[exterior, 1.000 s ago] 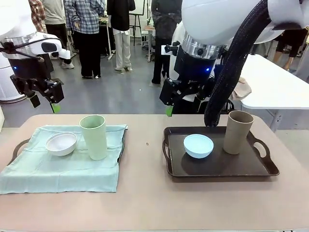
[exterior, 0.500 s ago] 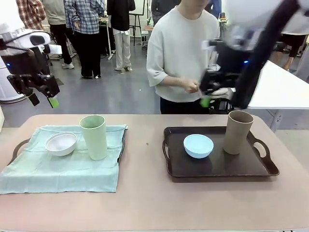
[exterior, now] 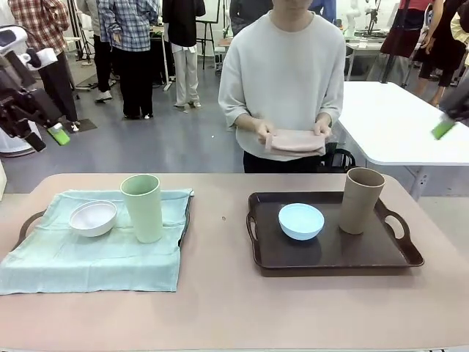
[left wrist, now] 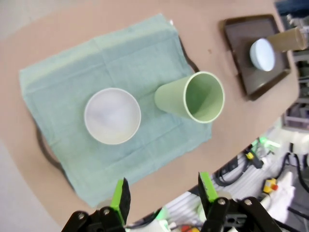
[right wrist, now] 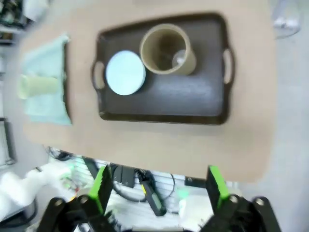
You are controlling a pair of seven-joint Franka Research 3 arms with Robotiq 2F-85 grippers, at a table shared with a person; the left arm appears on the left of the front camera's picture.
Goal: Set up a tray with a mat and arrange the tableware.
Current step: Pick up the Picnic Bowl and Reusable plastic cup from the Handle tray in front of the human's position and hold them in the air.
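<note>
A white bowl and a pale green cup stand on a green mat spread over the left tray. The dark right tray carries a light blue bowl and a tan cup. My left gripper hangs high at the far left, open and holding nothing. From above, its wrist view looks down on the white bowl and green cup. My right gripper is raised at the far right edge, open, well above the dark tray.
A person stands at the far side of the table, both hands holding a folded pink cloth at waist height. A bare strip of tabletop separates the two trays. A white table stands behind on the right.
Both arms have swung up and outward to the picture's sides. The right arm no longer covers the person, who now holds a folded pink cloth. The tableware has not moved.
</note>
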